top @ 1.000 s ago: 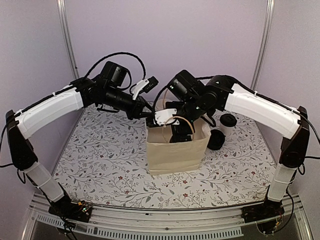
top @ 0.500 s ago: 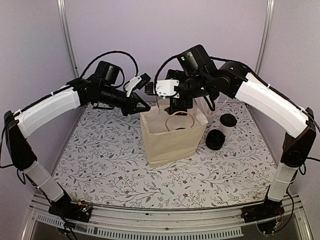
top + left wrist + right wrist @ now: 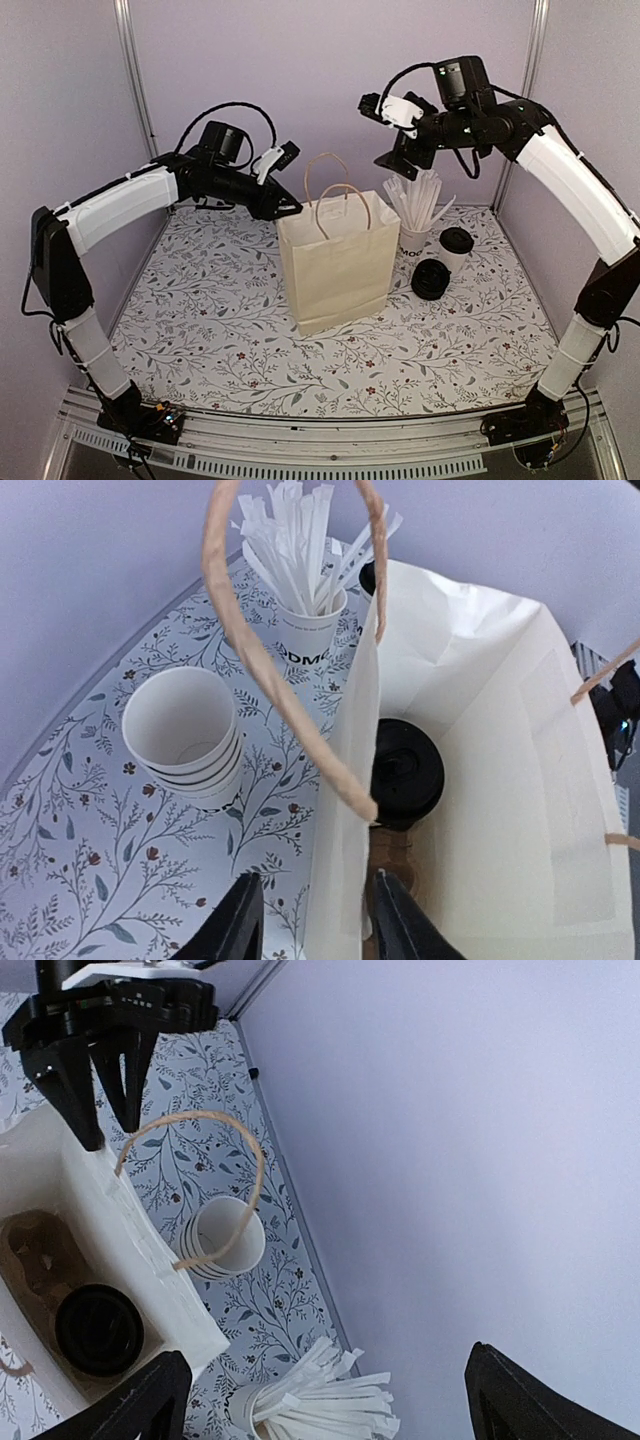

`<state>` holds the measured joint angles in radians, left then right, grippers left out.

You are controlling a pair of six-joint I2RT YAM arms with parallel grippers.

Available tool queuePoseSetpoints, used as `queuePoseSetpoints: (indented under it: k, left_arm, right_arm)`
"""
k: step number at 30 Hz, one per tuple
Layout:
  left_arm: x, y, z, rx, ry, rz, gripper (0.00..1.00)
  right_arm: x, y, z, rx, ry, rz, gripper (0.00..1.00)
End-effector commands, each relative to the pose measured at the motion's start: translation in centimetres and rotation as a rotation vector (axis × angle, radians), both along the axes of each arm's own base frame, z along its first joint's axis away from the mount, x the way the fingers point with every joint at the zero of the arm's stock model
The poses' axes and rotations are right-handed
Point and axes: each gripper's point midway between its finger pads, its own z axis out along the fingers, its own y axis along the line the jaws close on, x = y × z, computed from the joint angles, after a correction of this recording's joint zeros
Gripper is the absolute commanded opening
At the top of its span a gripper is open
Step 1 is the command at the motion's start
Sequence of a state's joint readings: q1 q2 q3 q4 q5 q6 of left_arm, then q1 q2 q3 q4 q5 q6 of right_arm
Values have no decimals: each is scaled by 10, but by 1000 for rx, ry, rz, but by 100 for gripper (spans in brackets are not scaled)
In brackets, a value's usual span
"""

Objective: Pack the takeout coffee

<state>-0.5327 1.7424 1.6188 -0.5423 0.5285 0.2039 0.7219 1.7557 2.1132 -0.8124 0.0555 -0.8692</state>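
Note:
One takeout coffee (image 3: 405, 772) stands inside the cream paper bag (image 3: 335, 265), its black lid (image 3: 97, 1328) showing on the bag's floor. A second lidded takeout coffee (image 3: 457, 245) stands on the table right of the bag. My left gripper (image 3: 290, 207) is at the bag's upper left rim. Its fingers (image 3: 240, 920) stand apart on either side of the bag's wall (image 3: 340, 810), open, with a gap showing. My right gripper (image 3: 397, 155) hangs high above the straw cup, wide open and empty (image 3: 327, 1360).
A white cup of wrapped straws (image 3: 413, 235) stands behind the bag's right side. A stack of black lids (image 3: 431, 280) lies in front of it. A stack of empty white cups (image 3: 185, 735) stands behind the bag. The booth's walls are close all round.
My right gripper came up out of the bag and rose to the right, empty. My left gripper's jaws parted at the bag's rim. The bag now stands straighter, its handles up.

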Motion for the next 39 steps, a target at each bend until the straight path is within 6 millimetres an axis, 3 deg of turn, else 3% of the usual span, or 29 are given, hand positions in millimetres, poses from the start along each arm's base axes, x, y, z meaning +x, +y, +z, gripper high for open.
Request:
queuePoseSetpoints:
  k: [1, 3, 7, 12, 18, 27, 39]
  left_arm:
    - [17, 11, 35, -17, -108, 96, 47]
    - [19, 21, 50, -14, -164, 152, 57]
    - [11, 43, 86, -53, -278, 241, 71]
    - [-11, 73, 96, -96, -379, 330, 79]
    - [-32, 82, 85, -157, -368, 340, 83]
    - [-45, 79, 72, -215, -306, 321, 83]
    - [-50, 78, 71, -218, -298, 302, 83]
  right_arm:
    - [12, -66, 13, 205, 113, -101, 99]
    - [23, -100, -3, 243, 179, -167, 99]
    - [42, -166, -53, 287, 315, -322, 96]
    - [43, -216, -119, 298, 476, -435, 86]
    - [41, -225, -167, 274, 582, -459, 88]
    - [57, -225, -216, 274, 707, -523, 88]
    - [68, -230, -247, 267, 745, -582, 87]
